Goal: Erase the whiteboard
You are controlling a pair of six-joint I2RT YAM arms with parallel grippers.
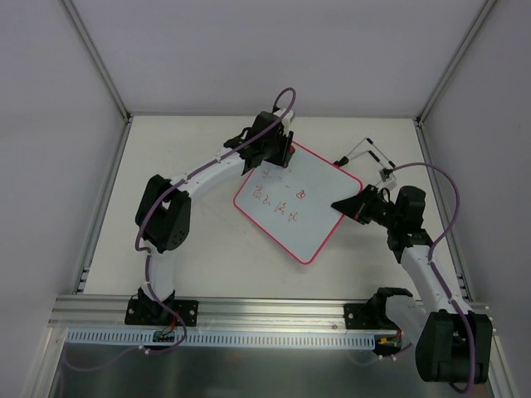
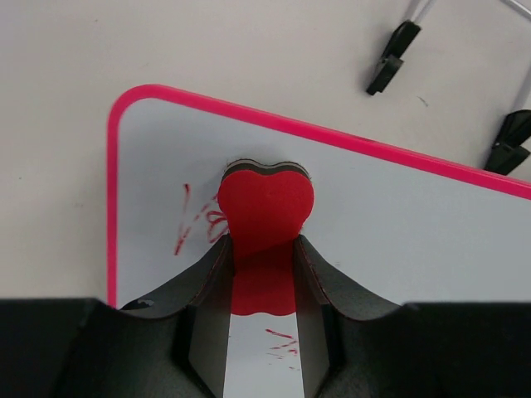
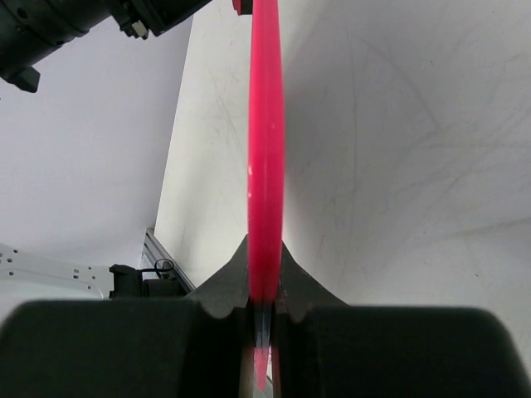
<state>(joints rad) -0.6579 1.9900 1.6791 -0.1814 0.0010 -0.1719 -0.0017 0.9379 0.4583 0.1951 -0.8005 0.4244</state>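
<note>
Left wrist: red eraser blocks part of whiteboard; 2 black clips beyond.

A pale bench sits between white walls, with a metal rail along its near edge.

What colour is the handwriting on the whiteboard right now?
Red. The handwriting on the whiteboard shows best in the top external view.
</note>
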